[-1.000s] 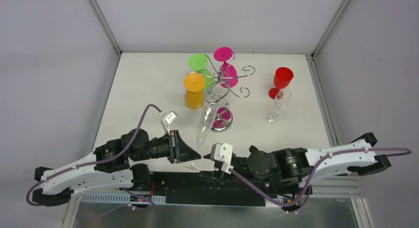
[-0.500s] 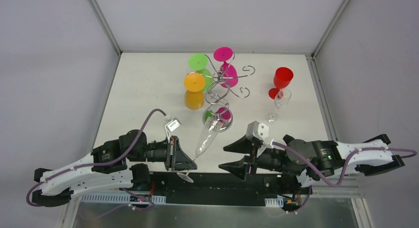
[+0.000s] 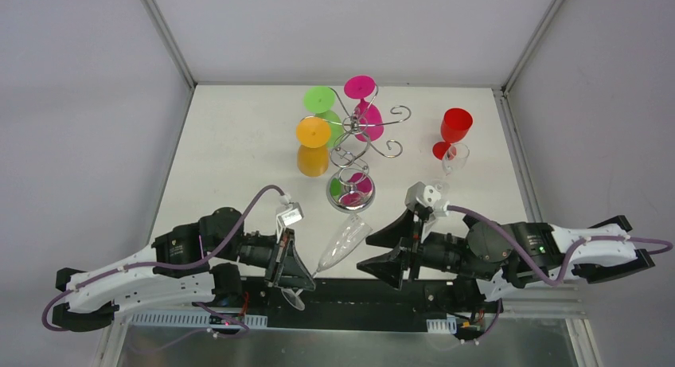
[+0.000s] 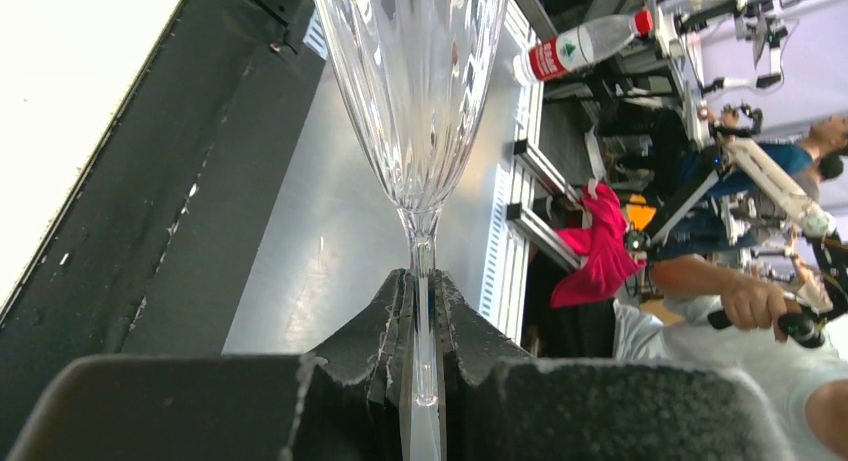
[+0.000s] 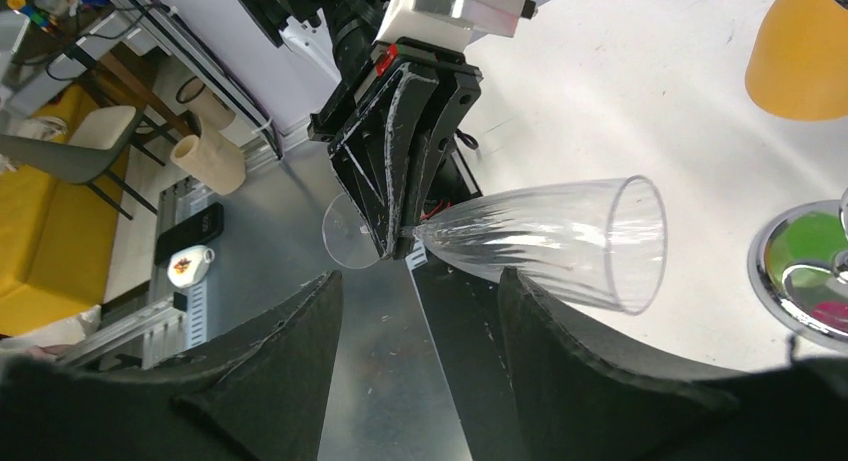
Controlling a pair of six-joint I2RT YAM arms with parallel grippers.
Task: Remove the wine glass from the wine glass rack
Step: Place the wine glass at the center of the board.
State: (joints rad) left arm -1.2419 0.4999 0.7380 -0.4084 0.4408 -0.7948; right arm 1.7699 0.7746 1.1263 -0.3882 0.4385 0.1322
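One glass [image 3: 344, 241], stem clamped by left claw [image 3: 306, 279], mouth toward rack [image 3: 350, 192]; right claw [image 3: 364, 254] apart.

Six glasses — four coloured, two clear: green glass [image 3: 320, 99], magenta glass [image 3: 359, 87], orange glass [image 3: 313, 133] far middle; red glass [image 3: 455, 126] and small clear glass [image 3: 455, 156] far right; clear flute [image 3: 344, 241] near; one chrome rack [image 3: 351, 126]; two grippers — left gripper [image 3: 305, 278], right gripper [image 3: 364, 254].

- Left arm [image 3: 119, 281]: white shell, black joints, purple cable [image 3: 253, 201].
- Right arm [image 3: 593, 241]: same colours, purple cable, small green light [image 3: 542, 250].
- Left gripper [image 5: 402, 243], right gripper [image 3: 364, 254]: black triangular fingers [image 5: 400, 131], white camera boxes [image 3: 289, 216].
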